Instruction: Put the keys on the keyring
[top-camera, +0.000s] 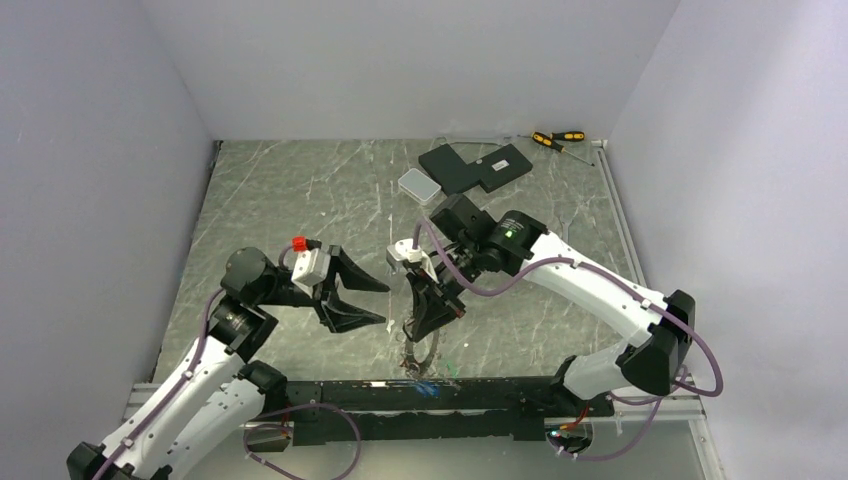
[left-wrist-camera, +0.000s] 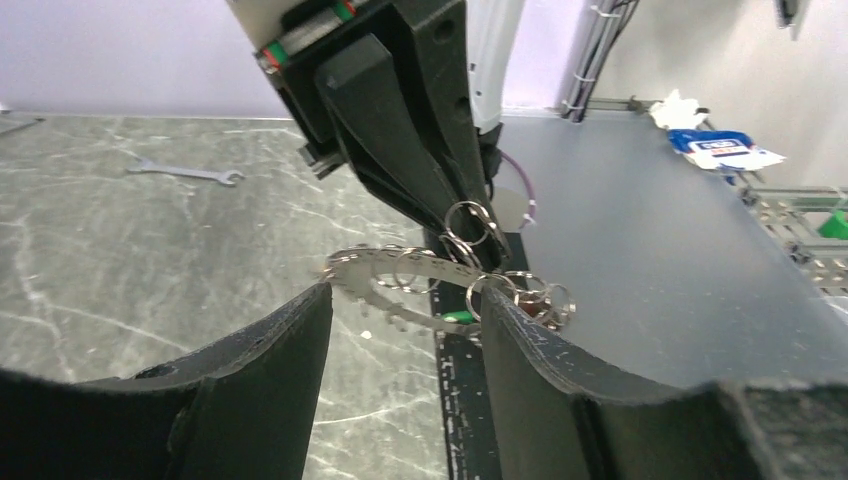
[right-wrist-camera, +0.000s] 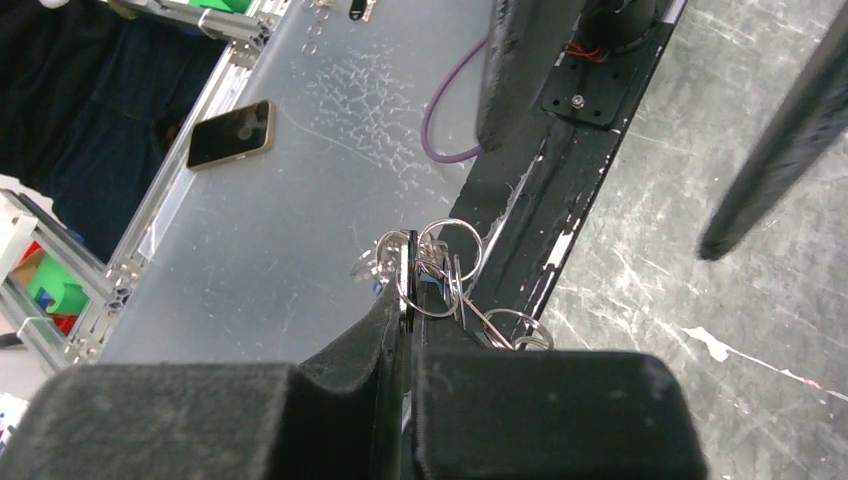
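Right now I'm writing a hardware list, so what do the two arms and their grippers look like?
Both the left arm and right arm have white link shells with black joints, and a purple cable loops along each. The left gripper and right gripper carry black wedge-shaped fingers tapering to points. A red knob tops the left wrist; a green light glows on the right arm.

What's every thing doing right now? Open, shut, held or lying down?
Left gripper, open, empty.
Right gripper, shut on the keyring.
Keyring, held up off the table.
Keys, hanging from the keyring.
Wrench, lying flat.
Phone, lying flat, screen dark.
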